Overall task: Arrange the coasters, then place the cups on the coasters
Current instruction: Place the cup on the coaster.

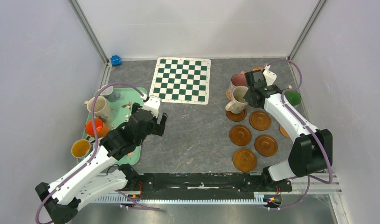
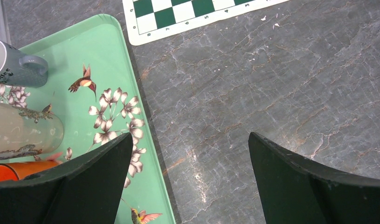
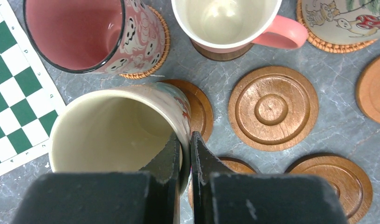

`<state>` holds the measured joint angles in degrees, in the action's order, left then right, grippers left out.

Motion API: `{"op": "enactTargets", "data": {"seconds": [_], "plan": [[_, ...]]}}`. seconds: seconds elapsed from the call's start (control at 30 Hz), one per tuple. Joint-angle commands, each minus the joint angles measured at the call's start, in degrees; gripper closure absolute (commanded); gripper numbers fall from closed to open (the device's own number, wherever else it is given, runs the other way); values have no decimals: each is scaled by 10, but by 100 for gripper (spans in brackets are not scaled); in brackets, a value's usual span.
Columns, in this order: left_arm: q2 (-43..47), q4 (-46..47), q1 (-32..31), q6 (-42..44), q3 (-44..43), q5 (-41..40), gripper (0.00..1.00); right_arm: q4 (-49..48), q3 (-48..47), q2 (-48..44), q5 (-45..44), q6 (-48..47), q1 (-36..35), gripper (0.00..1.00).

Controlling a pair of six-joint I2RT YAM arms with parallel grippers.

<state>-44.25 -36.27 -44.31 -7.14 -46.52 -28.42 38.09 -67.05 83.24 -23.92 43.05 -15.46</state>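
My right gripper (image 3: 185,135) is shut on the rim of a cream cup (image 3: 113,130), one finger inside and one outside. This cup (image 1: 237,105) is over a dark wooden coaster (image 1: 236,115); I cannot tell if it rests on it. Several bare wooden coasters (image 1: 260,120) (image 1: 240,135) (image 1: 266,145) lie in front. A pink cup (image 3: 85,32) stands on a woven coaster (image 3: 163,39), and a pink-handled cup (image 3: 225,18) stands beside it. My left gripper (image 2: 189,135) hangs open with nothing in it, over the right edge of the tray (image 2: 108,70), which holds further cups (image 1: 99,107) (image 1: 95,127).
The green-and-white chequered mat (image 1: 181,80) lies at the back centre. A green-lined cup (image 1: 293,97) stands by the right wall. A yellow cup (image 1: 80,148) sits at the tray's near left corner. A small blue thing (image 1: 115,59) lies in the back left corner.
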Motion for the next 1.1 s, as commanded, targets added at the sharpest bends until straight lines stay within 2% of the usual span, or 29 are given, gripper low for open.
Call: {"op": "enactTargets", "data": {"seconds": [0.0,0.47,0.67,0.83,1.07], "plan": [[0,12,1,11,0,-13,0,-68,-15,-6,-1,-3,2,100],[-2,11,1,12,-1,-13,0,-34,-27,10,3,-13,1,100],[-2,11,1,12,-1,-13,0,-28,-31,22,8,-15,2,97],[-2,11,1,12,-1,-14,0,-19,-39,23,4,-15,2,85],[-2,11,1,11,-1,-18,0,6,-84,16,6,-34,2,59]]}}
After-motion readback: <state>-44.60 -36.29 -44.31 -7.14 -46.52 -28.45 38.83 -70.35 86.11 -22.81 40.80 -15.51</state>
